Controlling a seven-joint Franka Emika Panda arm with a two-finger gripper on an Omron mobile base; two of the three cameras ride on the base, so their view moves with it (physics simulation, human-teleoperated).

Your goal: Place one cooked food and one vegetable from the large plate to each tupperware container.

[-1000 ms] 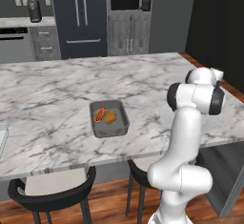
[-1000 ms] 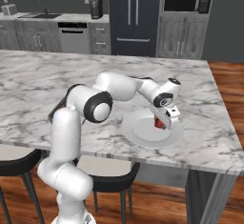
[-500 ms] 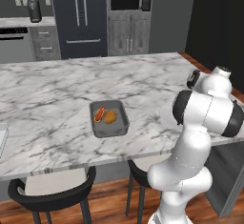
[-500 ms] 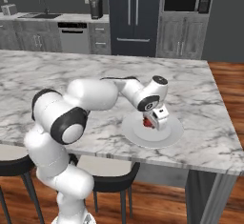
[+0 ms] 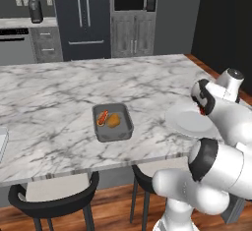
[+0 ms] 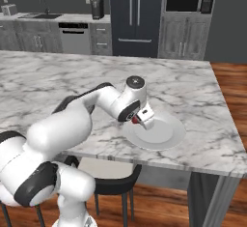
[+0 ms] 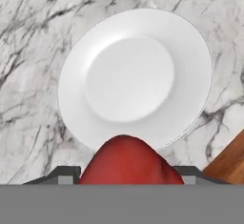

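The gripper holds a red vegetable between part-open fingers above the large plate. The dark grey tub, well left, holds two foods.

White-and-grey veined marble countertop, polished and smooth. Large plate in plain white glazed ceramic, softly glossy, with a faint shadow ring around its centre. Dark grey tub like matt plastic, holding a rough, crumbed golden piece. Smooth, waxy red food between dark matt finger tips. Glossy white arm shell with dark joints. Warm brown wooden floor. Dark, satin fridge doors.
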